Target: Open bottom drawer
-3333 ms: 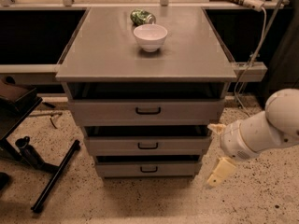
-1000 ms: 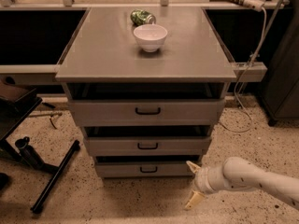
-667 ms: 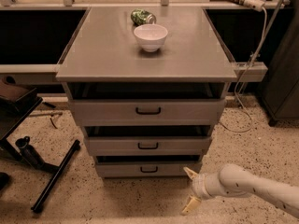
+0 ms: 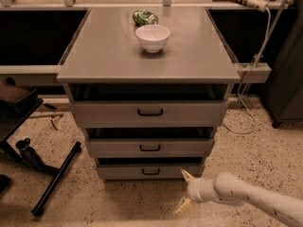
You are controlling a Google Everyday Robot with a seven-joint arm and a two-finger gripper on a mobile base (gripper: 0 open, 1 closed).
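Our end effector (image 4: 185, 191) hangs low over the floor (image 4: 118, 207), fingers spread apart. The bottom drawer (image 4: 120, 173) lies at its ten o'clock, nearby (its bar handle (image 4: 150, 171) runs nine-to-three).

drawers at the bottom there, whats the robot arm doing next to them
A robot arm is set to open the bottom drawer of a grey three-drawer cabinet. Its gripper hangs low near the floor, just in front of that drawer's right end, open and holding nothing. It is not touching the small black handle. A white bowl and a green can sit on top.
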